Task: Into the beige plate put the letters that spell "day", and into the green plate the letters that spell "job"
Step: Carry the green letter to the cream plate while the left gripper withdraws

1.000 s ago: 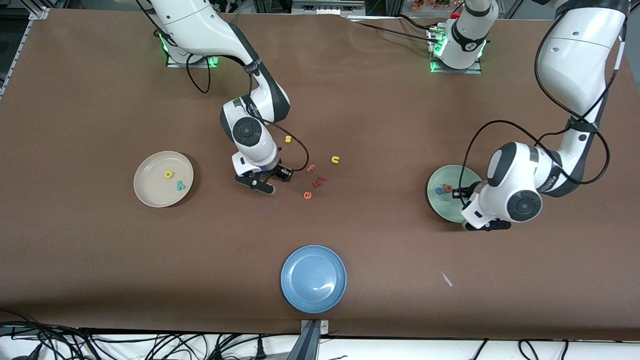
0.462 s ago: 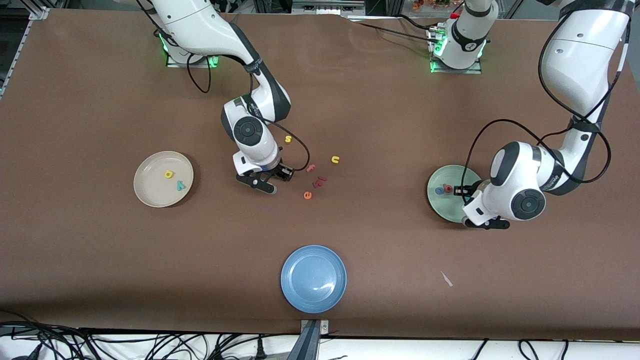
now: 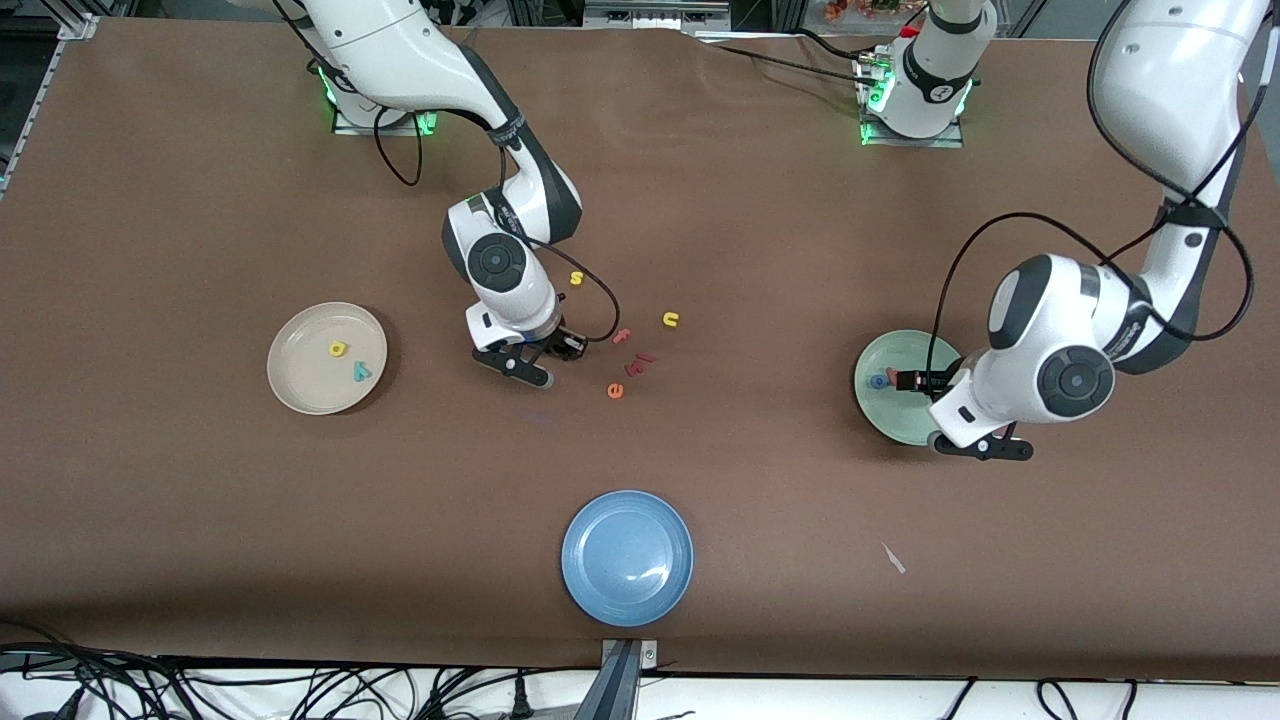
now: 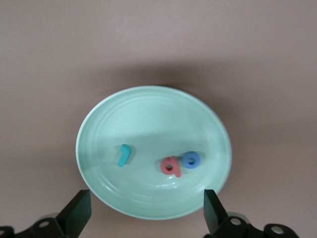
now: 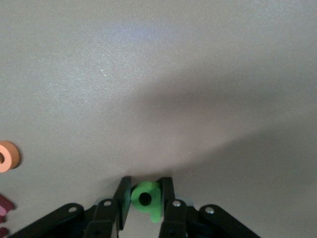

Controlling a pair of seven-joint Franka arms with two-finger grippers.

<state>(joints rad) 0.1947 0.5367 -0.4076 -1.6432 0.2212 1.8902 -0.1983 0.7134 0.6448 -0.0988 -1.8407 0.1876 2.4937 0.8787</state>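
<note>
The green plate holds the teal j, the salmon-red b and the blue o. My left gripper hangs open over this plate's rim, nothing between its fingers. In the front view the o shows on the green plate; the arm hides the j. My right gripper is shut on the green d, low at the table beside the loose letters. The front view hides the d under the right gripper. The beige plate carries the yellow a and the teal y.
Loose letters lie mid-table: yellow s, yellow u, pink f, dark red letters and orange e. A blue plate sits nearer to the front camera.
My left gripper has opened, let the teal j go into the green plate and drawn back toward the left arm's end. My right gripper has closed on the green d.
</note>
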